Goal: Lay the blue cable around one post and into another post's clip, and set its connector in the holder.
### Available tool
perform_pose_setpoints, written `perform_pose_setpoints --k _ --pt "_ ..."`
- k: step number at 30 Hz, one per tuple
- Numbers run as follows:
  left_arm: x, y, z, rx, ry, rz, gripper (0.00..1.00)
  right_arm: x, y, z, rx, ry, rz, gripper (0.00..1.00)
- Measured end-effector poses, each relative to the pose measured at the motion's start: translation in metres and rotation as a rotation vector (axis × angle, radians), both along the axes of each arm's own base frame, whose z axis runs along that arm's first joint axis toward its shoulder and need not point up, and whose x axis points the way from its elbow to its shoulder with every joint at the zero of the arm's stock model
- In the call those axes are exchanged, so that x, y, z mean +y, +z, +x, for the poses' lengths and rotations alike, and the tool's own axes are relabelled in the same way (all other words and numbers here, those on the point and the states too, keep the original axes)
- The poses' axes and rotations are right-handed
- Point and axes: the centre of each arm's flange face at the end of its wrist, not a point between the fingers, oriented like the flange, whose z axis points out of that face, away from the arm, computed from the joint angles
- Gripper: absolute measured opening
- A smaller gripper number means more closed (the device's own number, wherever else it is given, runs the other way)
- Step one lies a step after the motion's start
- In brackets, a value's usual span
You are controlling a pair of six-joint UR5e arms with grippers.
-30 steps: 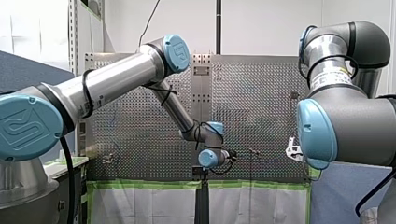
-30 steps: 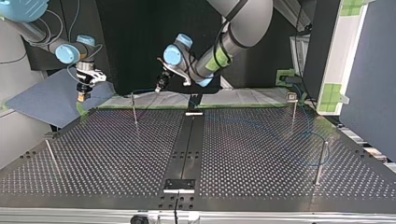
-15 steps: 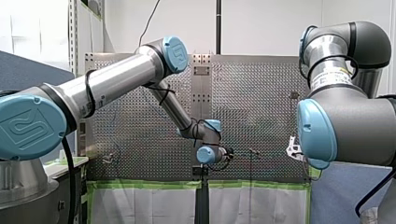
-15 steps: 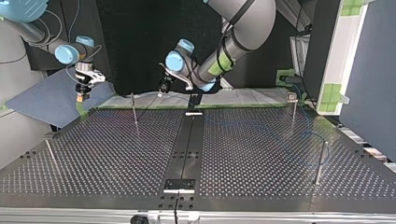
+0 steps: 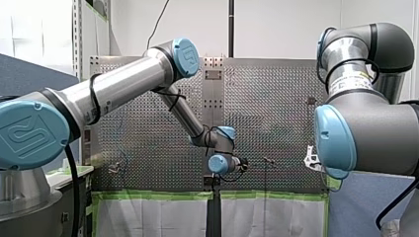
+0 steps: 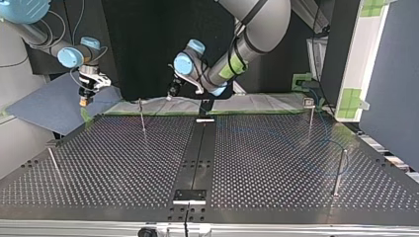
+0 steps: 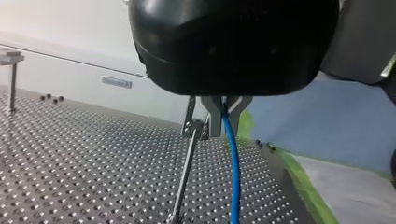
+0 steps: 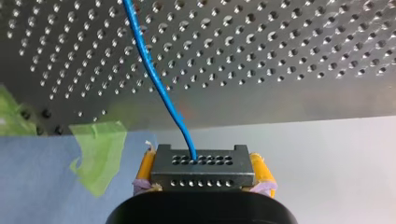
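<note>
No writing to read out here: the label [image 5: 354, 80] on my right arm in the front view is too small to make out. Over to the right wrist view, where the right gripper [image 8: 203, 169] is clamped on the connector [image 8: 203, 179]. It is a squat grey metal block with two rows of small round holes, and its long axis lies crosswise between the yellow pads [image 8: 146, 164]. The blue cable [image 8: 155, 79], thin and glossy, leaves the block's middle. It runs away from the gripper over the perforated table [image 8: 289, 51], past a scrap of green tape [image 8: 99, 151]. In the top view that gripper hangs at the far left corner, off the table's edge.

Now the left gripper [image 7: 224, 126], black-bodied with metal fingers, pinches the cable near the middle of the far edge. The cable drops from the fingers toward the table, just beside a slim metal post [image 7: 185, 175]. On the table's right half a faint blue line passes the near-right post [image 6: 339, 170]; around or beside, I cannot tell.
</note>
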Motion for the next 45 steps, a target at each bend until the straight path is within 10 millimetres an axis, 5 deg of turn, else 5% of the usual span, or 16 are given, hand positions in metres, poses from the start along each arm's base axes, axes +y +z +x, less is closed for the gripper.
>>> perform_pose_setpoints --k 23,34,45 --pt "-0.001 -0.005 -0.012 0.012 -0.013 0.05 0.0 0.013 -0.013 0.022 0.051 0.069 0.038 0.0" --pt "-0.011 -0.007 -0.035 0.01 -0.061 0.145 0.0 0.009 0.014 0.018 0.064 0.078 0.009 0.0" --pt "-0.016 0.026 -0.02 -0.019 -0.048 0.093 0.0 0.001 0.028 0.003 0.013 0.053 -0.024 0.0"
